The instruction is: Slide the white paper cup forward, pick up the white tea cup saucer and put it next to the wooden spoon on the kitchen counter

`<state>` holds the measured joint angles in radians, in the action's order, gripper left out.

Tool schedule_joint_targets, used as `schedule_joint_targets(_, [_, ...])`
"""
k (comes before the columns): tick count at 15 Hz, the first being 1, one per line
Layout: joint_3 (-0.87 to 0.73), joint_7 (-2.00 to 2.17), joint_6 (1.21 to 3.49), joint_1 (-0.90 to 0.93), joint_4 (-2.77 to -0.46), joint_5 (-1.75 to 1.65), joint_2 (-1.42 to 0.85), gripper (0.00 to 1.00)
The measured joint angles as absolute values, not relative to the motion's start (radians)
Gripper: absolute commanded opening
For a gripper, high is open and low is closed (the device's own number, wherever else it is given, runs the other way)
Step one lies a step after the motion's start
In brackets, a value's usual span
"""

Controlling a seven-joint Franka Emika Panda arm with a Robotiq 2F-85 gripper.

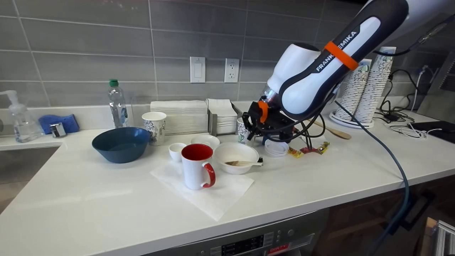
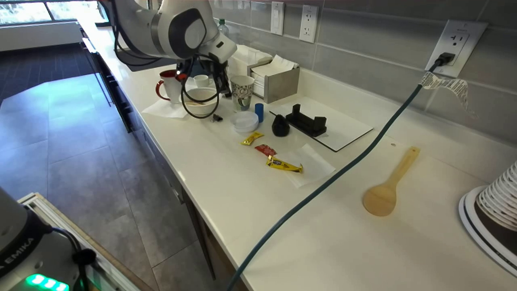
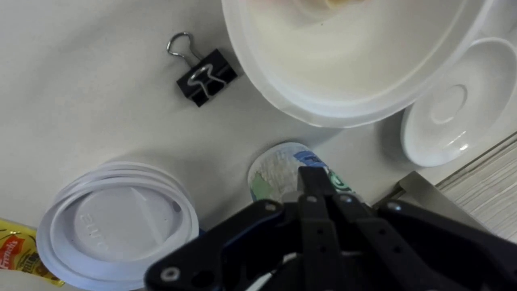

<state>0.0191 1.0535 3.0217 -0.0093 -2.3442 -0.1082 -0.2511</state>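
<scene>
Beyond fingertips [image 3: 312,181], saucer [image 3: 462,105]; seemingly apart.

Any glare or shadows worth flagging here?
In an exterior view, the window is washed out and the floor shines bluish; in an exterior view, reflections streak the kitchen counter; in the wrist view, the white tea cup saucer glints and the lids cast soft shadows.

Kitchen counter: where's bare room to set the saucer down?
Bare patches on the kitchen counter: between the wooden spoon and the front edge, though the cable crosses over it; and between the sink and the paper napkin. It's crowded around the white bowl: red-handled mug, saucer, binder clip, stacked lids.
</scene>
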Motion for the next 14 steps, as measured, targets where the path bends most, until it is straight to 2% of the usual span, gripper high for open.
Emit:
schedule_joint_targets(7, [0.019, 1.064, 3.054, -0.001, -2.343, -0.103, -0.305, 0.00])
schedule_joint_targets(14, [0.044, 0.857, 3.119, 0.010, -2.339, 0.107, -0.350, 0.00])
